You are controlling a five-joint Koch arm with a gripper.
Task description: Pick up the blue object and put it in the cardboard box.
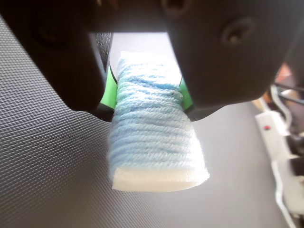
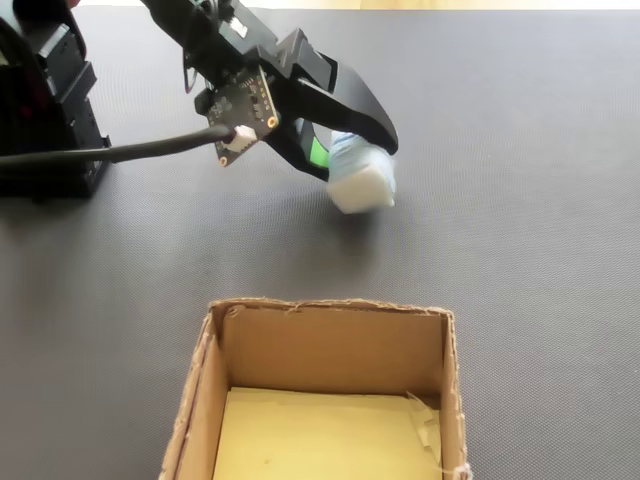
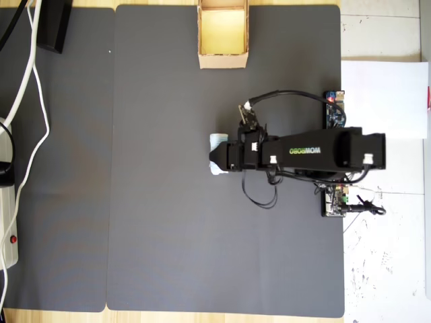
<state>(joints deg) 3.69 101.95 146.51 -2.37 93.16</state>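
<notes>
Claw (image 1: pixel 147 102) gripping blue object (image 1: pixel 154 142) | cardboard box (image 2: pixel 200 400) apart | mat (image 2: pixel 520 200) between

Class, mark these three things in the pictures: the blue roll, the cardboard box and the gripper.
Blue roll (image 1: pixel 154 142): wrist view, on its wound yarn side.
Cardboard box (image 2: pixel 330 350): fixed view, on the inner face of its far wall.
Gripper (image 2: pixel 350 165): fixed view, between its tips, where the jaws clamp the roll.

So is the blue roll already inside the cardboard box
No, in the fixed view the blue roll is clamped in the gripper above the dark mat, well short of the cardboard box, whose yellowish inside is empty.
</notes>
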